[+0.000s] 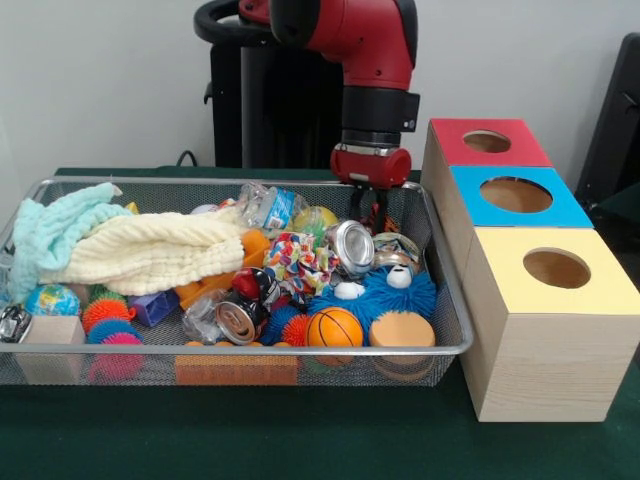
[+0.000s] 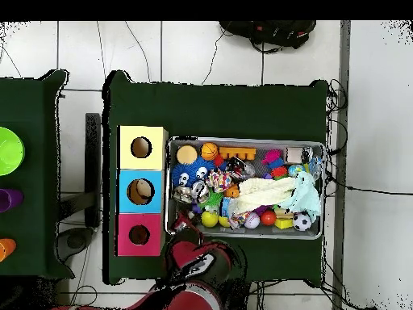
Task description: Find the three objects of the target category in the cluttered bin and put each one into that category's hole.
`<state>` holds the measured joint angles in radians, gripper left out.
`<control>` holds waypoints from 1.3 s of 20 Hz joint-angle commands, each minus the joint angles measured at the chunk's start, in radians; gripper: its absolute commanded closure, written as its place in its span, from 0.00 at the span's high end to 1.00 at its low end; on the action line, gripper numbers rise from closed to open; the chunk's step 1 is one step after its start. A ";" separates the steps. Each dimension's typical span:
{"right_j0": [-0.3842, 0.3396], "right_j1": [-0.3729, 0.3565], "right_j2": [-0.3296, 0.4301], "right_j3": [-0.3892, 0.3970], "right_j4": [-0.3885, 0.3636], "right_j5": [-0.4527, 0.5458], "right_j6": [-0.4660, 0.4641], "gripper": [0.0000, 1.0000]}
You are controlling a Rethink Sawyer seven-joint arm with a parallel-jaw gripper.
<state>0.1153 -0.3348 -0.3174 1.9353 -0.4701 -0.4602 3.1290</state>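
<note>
Gripper point(image 1: 371, 200) hangs low over the far corner of the mesh bin point(image 1: 452, 300), the corner nearest the red box point(image 1: 487, 142). Fingers are dark against the mesh and clutter, so I cannot tell how far apart they are, or whether anything is between them; nothing obvious hangs from them. Target category isn't given, so which items count is a guess. Just in front of and below the fingers lies a crushed silver can point(image 1: 352, 246), a second can point(image 1: 238, 320) sits further toward the camera, and a clear plastic bottle point(image 1: 268, 206) lies off to one side at about the same depth. Blue box point(image 1: 516, 195) and yellow box point(image 1: 556, 268) stand beside the bin, each with a round hole on top. Judging the step as reaching for a pick: best to come straight down on one piece, stay off the bin wall close by, and avoid dragging the crumpled multicoloured wrapper point(image 1: 298, 260) along.
</note>
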 commanded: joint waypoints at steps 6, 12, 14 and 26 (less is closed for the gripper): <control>-0.054 0.247 0.190 -0.137 -0.041 0.071 -0.024 0.00; -0.081 0.237 0.212 -0.134 -0.070 0.077 -0.019 0.00; -0.092 0.231 0.221 -0.132 -0.075 0.093 -0.016 0.00; -0.252 -0.066 0.385 0.069 -0.126 0.295 0.005 0.00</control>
<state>-0.0507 -0.3864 -0.2029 1.9577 -0.5542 -0.3930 3.1290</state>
